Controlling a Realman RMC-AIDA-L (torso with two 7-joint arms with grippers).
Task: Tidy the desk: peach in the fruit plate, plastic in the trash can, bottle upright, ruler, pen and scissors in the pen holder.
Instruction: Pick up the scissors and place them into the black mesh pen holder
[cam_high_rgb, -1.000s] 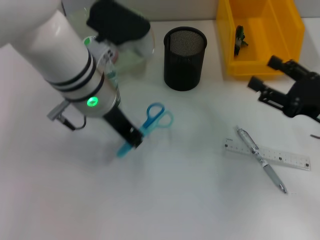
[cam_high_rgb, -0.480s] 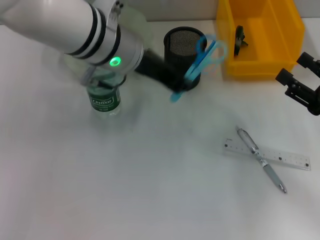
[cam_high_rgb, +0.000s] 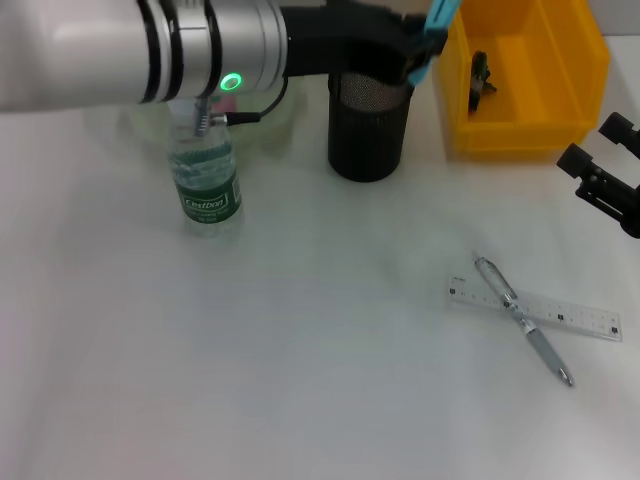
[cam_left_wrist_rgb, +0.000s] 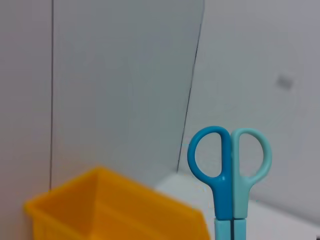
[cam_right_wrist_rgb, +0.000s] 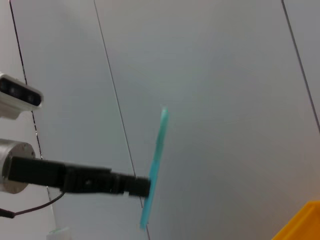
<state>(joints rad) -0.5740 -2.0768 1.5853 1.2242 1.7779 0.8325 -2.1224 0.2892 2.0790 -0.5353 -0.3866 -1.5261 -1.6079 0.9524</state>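
My left gripper (cam_high_rgb: 416, 48) is shut on the blue scissors (cam_high_rgb: 438, 18) and holds them just above the black mesh pen holder (cam_high_rgb: 369, 120) at its far right rim. In the left wrist view the scissors (cam_left_wrist_rgb: 230, 167) point handles up. The right wrist view shows the scissors (cam_right_wrist_rgb: 154, 170) edge-on in the left gripper (cam_right_wrist_rgb: 142, 186). The bottle (cam_high_rgb: 207, 182) stands upright to the left of the holder. A pen (cam_high_rgb: 521, 321) lies across a clear ruler (cam_high_rgb: 560, 316) at the front right. My right gripper (cam_high_rgb: 592, 141) hangs open at the right edge. The fruit plate shows partly behind my left arm. Peach and plastic do not show.
A yellow bin (cam_high_rgb: 520, 130) stands at the back right beside the pen holder, with a small dark thing (cam_high_rgb: 482, 78) inside. The same bin (cam_left_wrist_rgb: 115, 212) fills the low part of the left wrist view. My left arm covers the back left of the desk.
My left arm lifted the scissors off the desk and swung them back and to the right, up over the pen holder. The right gripper drew back toward the right edge.
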